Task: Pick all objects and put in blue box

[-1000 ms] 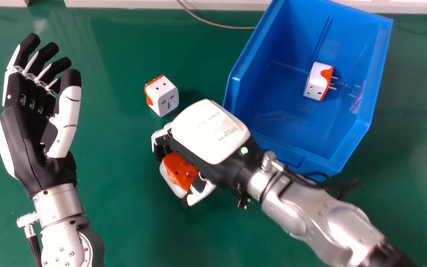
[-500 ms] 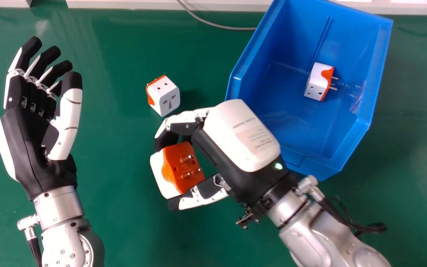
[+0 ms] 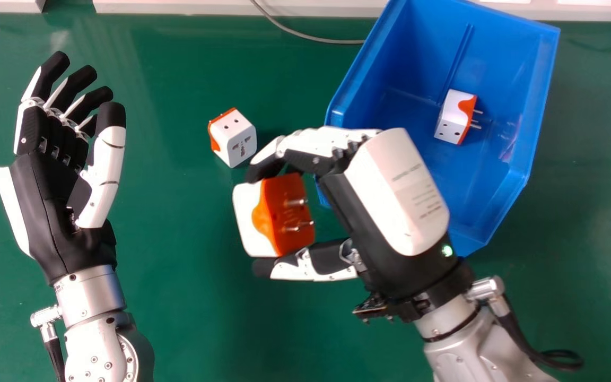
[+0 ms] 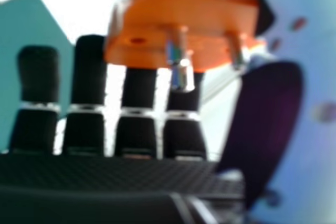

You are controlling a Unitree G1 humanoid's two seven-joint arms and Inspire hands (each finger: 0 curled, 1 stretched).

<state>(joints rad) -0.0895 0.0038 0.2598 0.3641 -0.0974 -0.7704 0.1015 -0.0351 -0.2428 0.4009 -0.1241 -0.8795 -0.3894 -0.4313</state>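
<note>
Adapter point(image 3: 251, 218), pinched in the right hand point(image 3: 390, 212), rose toward the blue box point(image 3: 540, 106) beside its knuckles, likely nearing release; the left hand point(image 3: 45, 212) was relaxed.

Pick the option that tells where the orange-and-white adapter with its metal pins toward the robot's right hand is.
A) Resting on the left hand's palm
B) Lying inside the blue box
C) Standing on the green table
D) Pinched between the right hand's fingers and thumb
D: in the head view the right hand's curled fingers and its thumb press on opposite sides of the adapter.
</note>
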